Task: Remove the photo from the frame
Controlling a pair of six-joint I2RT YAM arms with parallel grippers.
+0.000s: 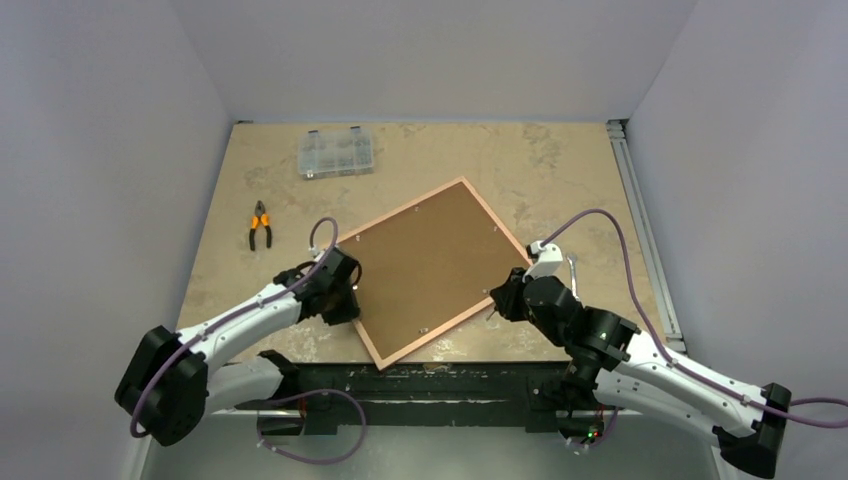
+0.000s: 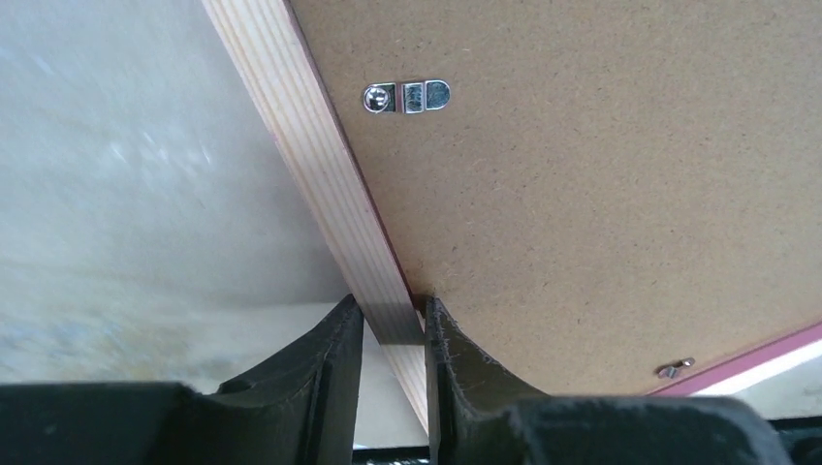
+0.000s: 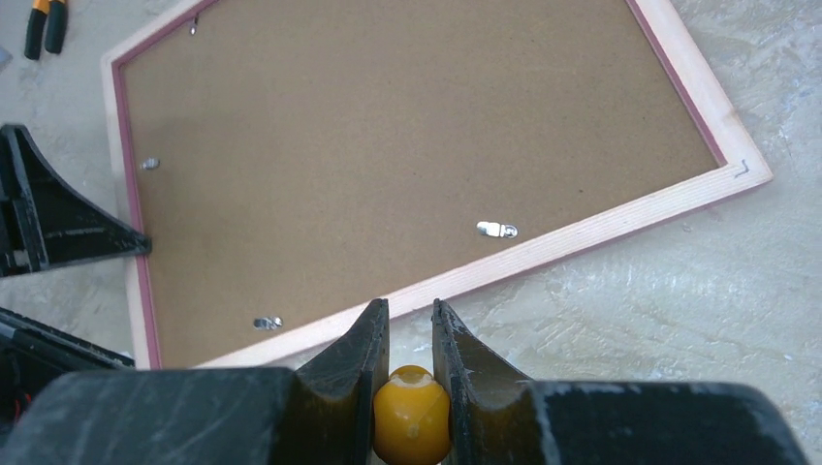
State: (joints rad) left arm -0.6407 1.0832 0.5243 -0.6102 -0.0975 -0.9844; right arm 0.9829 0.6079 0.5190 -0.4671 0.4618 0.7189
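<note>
The pink frame [image 1: 400,211] lies face down on the table, turned like a diamond, with its brown backing board [image 1: 430,260] up and held by small metal turn clips [image 2: 407,97]. The photo is hidden under the board. My left gripper [image 2: 395,315] straddles the frame's pale wood rail [image 2: 310,165] on its left side, one fingertip on the outer face and the other against the inner edge. My right gripper [image 3: 410,320] hovers just off the frame's near right rail [image 3: 601,232], shut on a small yellow rounded handle [image 3: 412,412].
Orange-handled pliers [image 1: 260,225] lie left of the frame. A clear plastic compartment box [image 1: 336,153] sits at the back. An aluminium rail [image 1: 640,220] runs along the table's right edge. The frame's near corner reaches the table's front edge.
</note>
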